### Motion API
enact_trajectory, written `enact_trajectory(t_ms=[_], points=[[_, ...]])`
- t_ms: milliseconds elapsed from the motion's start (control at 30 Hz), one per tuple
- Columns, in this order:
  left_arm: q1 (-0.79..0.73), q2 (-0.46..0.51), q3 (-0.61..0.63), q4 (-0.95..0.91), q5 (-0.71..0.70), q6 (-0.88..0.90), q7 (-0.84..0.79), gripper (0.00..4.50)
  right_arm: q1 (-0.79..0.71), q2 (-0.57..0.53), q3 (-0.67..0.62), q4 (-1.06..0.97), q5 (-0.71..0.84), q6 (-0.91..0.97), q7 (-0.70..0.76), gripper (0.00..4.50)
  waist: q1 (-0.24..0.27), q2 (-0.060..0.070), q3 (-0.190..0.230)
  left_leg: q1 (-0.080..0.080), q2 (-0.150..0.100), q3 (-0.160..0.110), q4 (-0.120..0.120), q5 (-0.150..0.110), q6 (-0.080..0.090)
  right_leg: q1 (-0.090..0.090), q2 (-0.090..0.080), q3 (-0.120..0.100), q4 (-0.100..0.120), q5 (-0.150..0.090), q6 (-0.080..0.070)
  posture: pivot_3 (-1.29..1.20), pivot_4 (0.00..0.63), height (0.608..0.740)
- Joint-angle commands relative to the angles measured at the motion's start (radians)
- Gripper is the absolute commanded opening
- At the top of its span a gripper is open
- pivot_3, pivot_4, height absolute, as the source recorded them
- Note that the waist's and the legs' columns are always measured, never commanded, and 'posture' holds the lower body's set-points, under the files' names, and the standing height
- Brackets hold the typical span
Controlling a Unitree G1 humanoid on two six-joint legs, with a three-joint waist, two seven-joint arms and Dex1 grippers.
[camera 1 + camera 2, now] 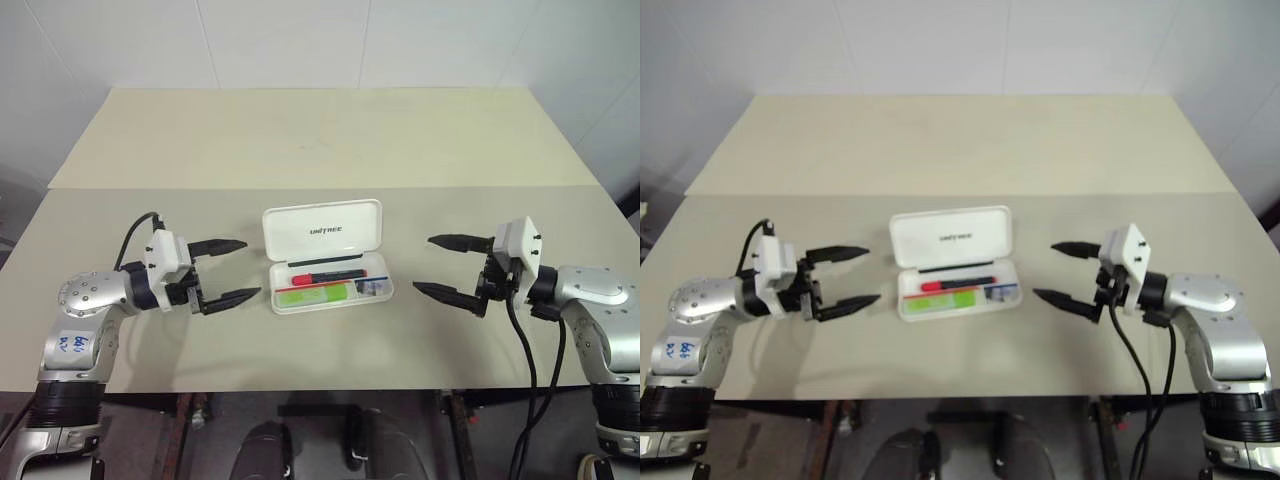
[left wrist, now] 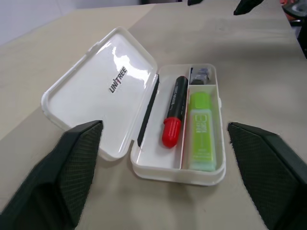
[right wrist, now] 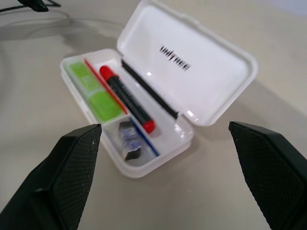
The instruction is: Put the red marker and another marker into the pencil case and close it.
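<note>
- Pencil case (image 1: 325, 258) lying open at centre frame in the left eye view, on the beige table (image 1: 320, 140); lid tipped back toward the top of the frame, "UNITREE" lettering showing on its inner face.
- Inside the tray: red marker (image 2: 173, 111) in the compartment next to the hinge, black barrel, red cap; a thin dark bar along the hinge just beside it.
- Lime-green marker (image 2: 202, 130) in the outer compartment of the tray, parted from the red one by a thin divider.
- Small dark item (image 3: 128, 142) in the short end compartment of the tray, past the green marker; too small to identify.
- Left hand (image 1: 222, 270) at lower left of the case, well apart from it, fingers spread wide and pointing toward the case, gripping nothing.
- Right hand (image 1: 448, 266) at lower right of the case, likewise well apart, fingers spread wide, gripping nothing.
- Black cables hanging from the right arm (image 1: 520, 350) down past the table edge at lower right of the frame.
- Nothing lying between either hand and the case; table seam running across the frame behind the lid.
</note>
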Motion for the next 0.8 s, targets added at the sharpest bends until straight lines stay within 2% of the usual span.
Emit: enact_trajectory(t_ms=[33,300,467,567,800], points=[[0.007,0.014,0.039,0.01,-0.028,-0.024,-0.018,2.96,0.003,-0.016,-0.043,-0.007,0.027,-0.037,0.002,4.5,0.001,0.0,0.0,0.0,0.0,0.0,0.0,0.0,0.0,0.0,0.0,0.0,0.0,0.0,0.0,0.0,0.15,0.74],[0.03,0.015,0.087,0.047,-0.035,-0.036,-0.025,0.09,-0.018,-0.022,-0.036,-0.02,0.065,-0.051,0.036,4.5,0.001,0.0,0.0,0.0,0.0,0.0,0.0,0.0,0.001,0.0,0.0,0.0,-0.001,0.0,0.0,0.0,0.15,0.74],[0.026,-0.006,0.113,0.075,-0.027,-0.042,0.021,0.03,-0.023,-0.025,-0.028,-0.063,0.115,-0.031,0.057,4.5,0.001,0.0,0.0,0.0,0.0,0.0,0.0,0.0,0.001,0.0,0.0,0.0,-0.001,0.0,0.0,0.0,0.15,0.74],[-0.005,-0.028,0.116,0.109,0.002,-0.025,0.115,0.03,-0.025,-0.037,-0.008,-0.097,0.136,-0.012,0.074,4.5,0.002,0.0,0.0,0.0,0.0,0.0,-0.001,0.0,0.001,0.0,-0.001,0.0,-0.001,0.0,0.0,0.0,0.15,0.74],[-0.117,-0.083,0.043,0.225,0.097,-0.034,0.262,0.03,-0.05,-0.031,0.0,-0.11,0.155,0.021,0.053,4.5,0.004,0.0,0.0,0.0,0.0,0.0,0.0,0.0,0.001,0.0,-0.001,0.0,0.0,0.0,0.001,0.0,0.15,0.74]])
